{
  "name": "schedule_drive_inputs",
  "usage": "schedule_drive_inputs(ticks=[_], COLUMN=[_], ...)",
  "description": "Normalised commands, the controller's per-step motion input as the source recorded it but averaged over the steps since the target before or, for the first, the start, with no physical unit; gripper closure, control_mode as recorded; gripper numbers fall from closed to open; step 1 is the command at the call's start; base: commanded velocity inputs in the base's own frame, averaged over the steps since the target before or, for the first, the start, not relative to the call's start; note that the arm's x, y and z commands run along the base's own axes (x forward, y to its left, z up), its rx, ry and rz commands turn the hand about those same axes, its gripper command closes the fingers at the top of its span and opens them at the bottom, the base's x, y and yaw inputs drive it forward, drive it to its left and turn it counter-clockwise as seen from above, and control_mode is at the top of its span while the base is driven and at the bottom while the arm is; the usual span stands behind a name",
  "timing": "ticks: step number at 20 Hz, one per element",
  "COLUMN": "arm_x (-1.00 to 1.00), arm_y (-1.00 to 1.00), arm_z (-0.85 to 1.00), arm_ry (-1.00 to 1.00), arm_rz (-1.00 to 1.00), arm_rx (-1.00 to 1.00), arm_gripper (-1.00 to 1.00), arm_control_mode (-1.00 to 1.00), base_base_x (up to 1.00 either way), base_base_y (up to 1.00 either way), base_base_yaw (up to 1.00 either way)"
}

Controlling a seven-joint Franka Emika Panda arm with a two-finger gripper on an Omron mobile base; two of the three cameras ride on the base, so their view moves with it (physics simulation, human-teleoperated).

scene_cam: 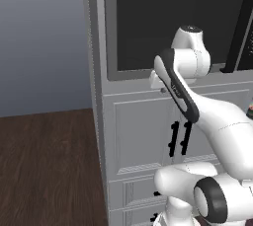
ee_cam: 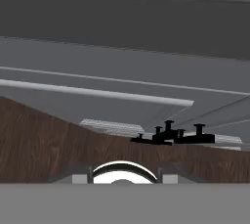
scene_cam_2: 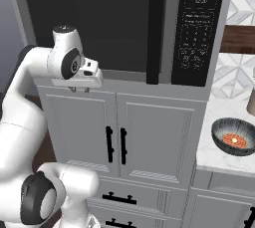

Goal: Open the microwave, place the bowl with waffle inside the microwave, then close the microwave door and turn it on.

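Below the one closed microwave door [scene_cam_2: 94, 28], the gripper [scene_cam_2: 79, 88] hangs with fingers too hidden to judge their spread, two cabinet handles [scene_cam_2: 115, 145] beyond, then one bowl [scene_cam_2: 234, 136] holding one waffle [scene_cam_2: 234, 140] on the half-cropped counter [scene_cam_2: 219, 160].

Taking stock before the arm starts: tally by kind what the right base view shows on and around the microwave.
Silver-grey built-in microwave: 1
Long vertical black bar door handle: 1
Black keypad panel: 1
Dark grey speckled bowl: 1
Orange-red gridded waffle: 1
Short vertical black cabinet handles: 2
Total: 7
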Motion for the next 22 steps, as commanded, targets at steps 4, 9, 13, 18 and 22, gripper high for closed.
schedule_drive_inputs(ticks=[4, 9, 13, 18, 22], arm_x=[-0.53, -0.99, -0.82, -0.30, -0.18], arm_y=[-0.01, -0.06, -0.19, -0.04, -0.01], arm_z=[0.00, 0.00, -0.25, -0.15, 0.00], arm_ry=[-0.06, -0.15, -0.06, -0.01, 0.00], arm_rz=[0.00, 0.00, -0.05, -0.04, -0.01], arm_rx=[0.01, 0.04, 0.04, 0.01, 0.03], arm_gripper=[-1.00, -1.00, -1.00, -1.00, -1.00], arm_control_mode=[-1.00, -1.00, -1.00, -1.00, -1.00], base_base_x=[0.00, 0.00, 0.00, 0.00, 0.00], base_base_y=[0.00, 0.00, 0.00, 0.00, 0.00], base_base_yaw=[0.00, 0.00, 0.00, 0.00, 0.00])
